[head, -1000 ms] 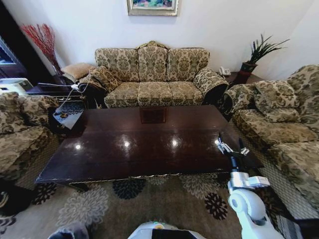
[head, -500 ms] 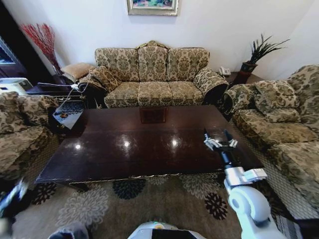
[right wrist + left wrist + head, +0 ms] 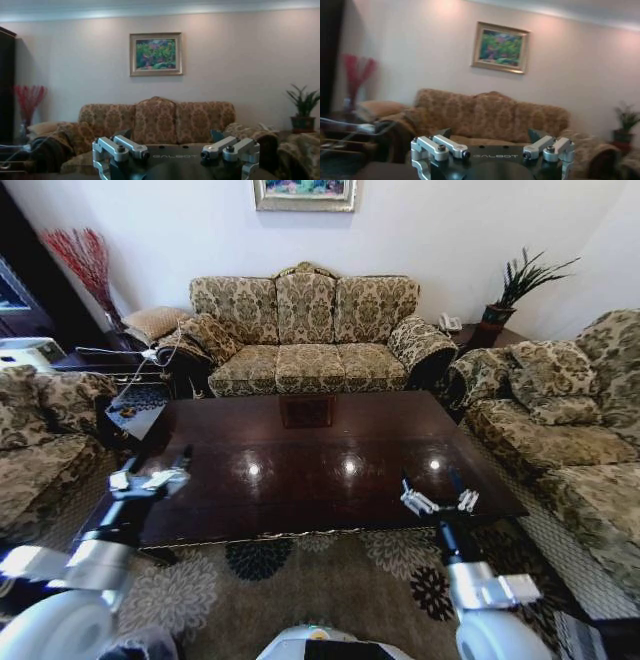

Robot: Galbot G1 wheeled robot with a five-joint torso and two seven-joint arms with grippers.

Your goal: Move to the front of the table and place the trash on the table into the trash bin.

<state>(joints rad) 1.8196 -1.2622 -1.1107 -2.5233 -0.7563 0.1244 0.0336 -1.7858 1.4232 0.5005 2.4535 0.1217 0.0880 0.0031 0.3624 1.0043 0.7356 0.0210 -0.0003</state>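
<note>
Dark wood table [image 3: 300, 470]; both spread hands [image 3: 150, 470] [image 3: 437, 492] seemingly over its front corners.

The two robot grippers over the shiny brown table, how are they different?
The left gripper is over the table's left front corner; the right gripper is over its right front edge. The left gripper leans inward to the right, while the right gripper points nearly straight ahead. They share a lot: both have silver fingers spread open, hold nothing, and face the middle sofa.
</note>
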